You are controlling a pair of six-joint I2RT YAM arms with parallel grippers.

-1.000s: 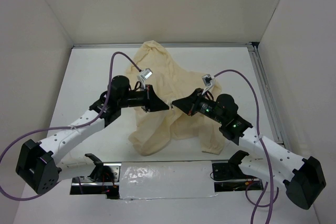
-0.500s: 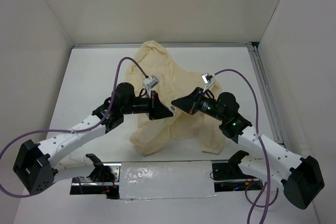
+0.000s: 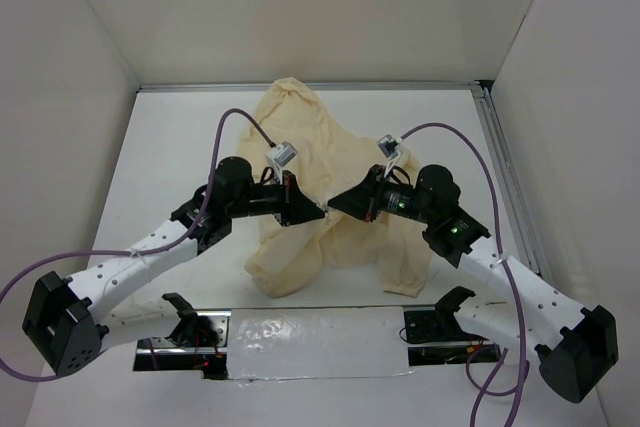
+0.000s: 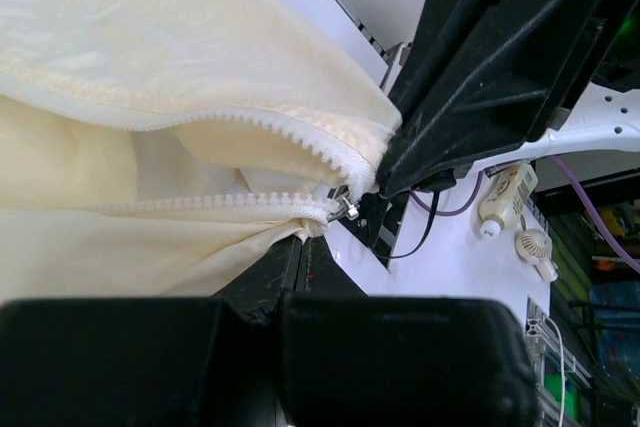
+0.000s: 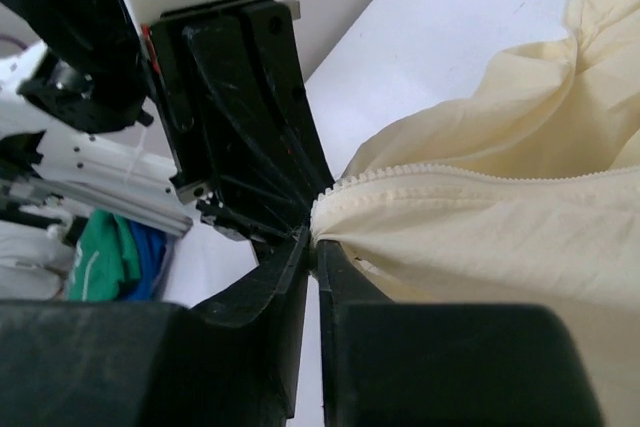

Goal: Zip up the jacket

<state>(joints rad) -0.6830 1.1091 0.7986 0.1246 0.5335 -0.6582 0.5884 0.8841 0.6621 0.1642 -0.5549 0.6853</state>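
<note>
The cream jacket (image 3: pixel 320 172) lies crumpled mid-table, its front lifted between my two grippers. My left gripper (image 3: pixel 322 213) is shut on the jacket's lower zipper edge. In the left wrist view (image 4: pixel 303 237) the fabric runs into its closed jaws, and a small metal zipper end (image 4: pixel 349 209) shows just past them. My right gripper (image 3: pixel 334 201) is shut on the other zipper edge; its view (image 5: pixel 313 239) shows the toothed tape (image 5: pixel 420 175) pinched at the fingertips. The two grippers almost touch tip to tip. The two zipper rows (image 4: pixel 270 127) are apart.
White side walls enclose the white table (image 3: pixel 170 147). A metal rail (image 3: pixel 505 177) runs along the right side. Purple cables (image 3: pixel 235 122) loop above both wrists. The arm bases and a taped strip (image 3: pixel 310 332) sit at the near edge.
Both grippers stayed shut on the jacket and kept tip to tip. The left wrist shifted slightly; the right arm rose and moved a little left, lifting the fabric.
</note>
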